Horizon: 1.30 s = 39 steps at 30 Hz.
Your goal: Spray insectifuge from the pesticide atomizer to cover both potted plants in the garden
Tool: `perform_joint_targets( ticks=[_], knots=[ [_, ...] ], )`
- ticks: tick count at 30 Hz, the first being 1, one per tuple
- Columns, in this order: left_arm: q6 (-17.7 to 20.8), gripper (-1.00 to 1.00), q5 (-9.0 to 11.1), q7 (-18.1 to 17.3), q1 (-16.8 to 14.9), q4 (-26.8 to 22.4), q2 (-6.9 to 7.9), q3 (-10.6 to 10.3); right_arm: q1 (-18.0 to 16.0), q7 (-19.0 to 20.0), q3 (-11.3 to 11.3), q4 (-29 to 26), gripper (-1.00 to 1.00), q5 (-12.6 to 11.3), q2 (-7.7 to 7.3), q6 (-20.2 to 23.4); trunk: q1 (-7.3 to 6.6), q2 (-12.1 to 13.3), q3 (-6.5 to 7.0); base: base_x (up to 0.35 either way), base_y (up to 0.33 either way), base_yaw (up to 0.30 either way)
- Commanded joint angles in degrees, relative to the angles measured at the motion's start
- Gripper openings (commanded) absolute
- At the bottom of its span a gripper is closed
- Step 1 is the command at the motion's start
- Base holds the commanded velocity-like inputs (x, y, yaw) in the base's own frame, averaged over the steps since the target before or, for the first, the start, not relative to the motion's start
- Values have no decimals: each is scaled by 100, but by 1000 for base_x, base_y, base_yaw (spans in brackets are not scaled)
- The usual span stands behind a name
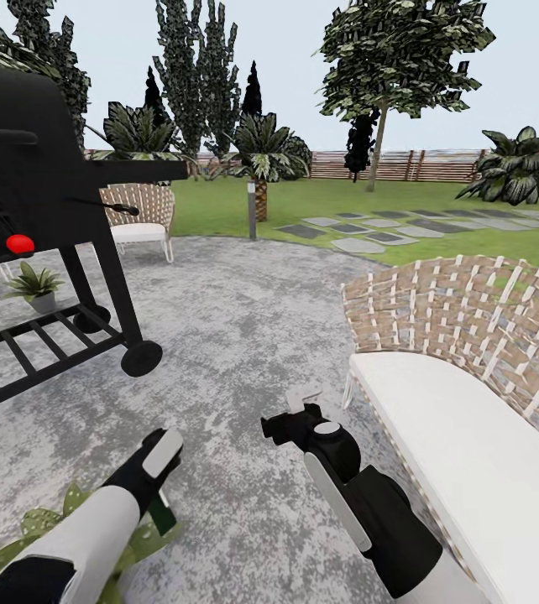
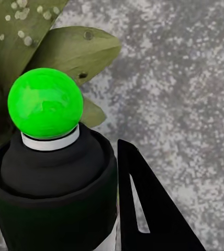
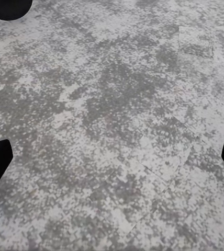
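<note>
Head view: the robot is standing on the stone patio beside a black grill.
Left gripper: is clamping the pesticide atomizer, its spray tip glowing green, directly over the broad speckled potted plant.
Right gripper: is hanging wide open, holding nothing, over bare patio.
Second potted plant: is sitting behind the grill.
Wicker sofa: is standing across the patio from the grill.

I count two potted plants: one thin-leaved behind the grill, one speckled-leaved beneath my left arm. One black grill. Two wicker chairs: near, far. One pesticide atomizer. Two grippers: left, right.
</note>
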Motion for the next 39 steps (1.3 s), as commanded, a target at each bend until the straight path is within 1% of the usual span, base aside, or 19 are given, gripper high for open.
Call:
perform_joint_targets(
  ticks=[1,3,4,6,22,23,24,26,27,28,29,30,32,36,37,38,39],
  knots=[
    [66,-100,1,5,-23,-8,6,0,0,0,0,0,100,0,0,0,0,0,0,0,0,0],
    [223,-100,-2,45,-81,-17,8,3,-2,0,-2,0,100,0,0,0,0,0,0,0,0,0],
    [285,-100,8,201,-146,-14,11,53,0,1,0,0,100,0,0,0,0,0,0,0,0,0],
    [354,-100,11,332,-196,-11,12,83,0,3,0,0,100,0,0,0,0,0,0,0,0,0],
    [370,-100,30,351,-206,7,-11,113,-1,3,-2,0,100,0,0,0,0,0,0,0,0,0],
    [370,-100,31,314,-206,-6,-44,130,0,2,-6,0,100,0,0,0,0,0,0,0,0,0],
    [370,-100,80,282,-206,-9,-65,160,-2,4,-8,0,100,0,0,0,0,0,0,0,0,0],
    [365,-100,285,205,-206,-11,-124,200,0,6,-9,0,100,0,0,0,0,0,0,0,0,0],
    [353,-100,352,165,-206,-11,-196,201,0,6,-18,0,100,0,-1,0,0,0,0,0,0,0],
    [317,-100,395,129,-206,-15,-371,194,-1,3,-41,-4,100,0,-2,0,0,0,0,0,0,0],
    [307,-100,408,100,-206,-19,-480,189,-1,-4,-48,-7,100,0,-1,0,0,0,0,0,0,0],
    [303,-100,412,88,-206,-25,-526,182,-1,-6,-50,-6,100,0,0,0,0,0,0,0,0,0],
    [299,-100,413,83,-206,-34,-556,182,-2,-8,-52,-2,100,0,0,0,0,0,0,0,0,0],
    [291,-100,411,76,-201,-124,-559,176,-1,-9,-53,0,100,0,0,0,0,0,0,0,0,0],
    [298,-100,407,92,-194,-300,-563,171,-1,-9,-53,0,100,0,0,0,0,0,0,0,0,0],
    [314,-100,407,117,-168,-601,-564,166,1,-9,-57,0,100,0,0,0,0,0,0,0,0,0],
    [357,-100,406,135,-58,-1171,-560,154,-1,-9,-64,0,100,0,0,0,0,0,0,0,0,0]
  ],
)
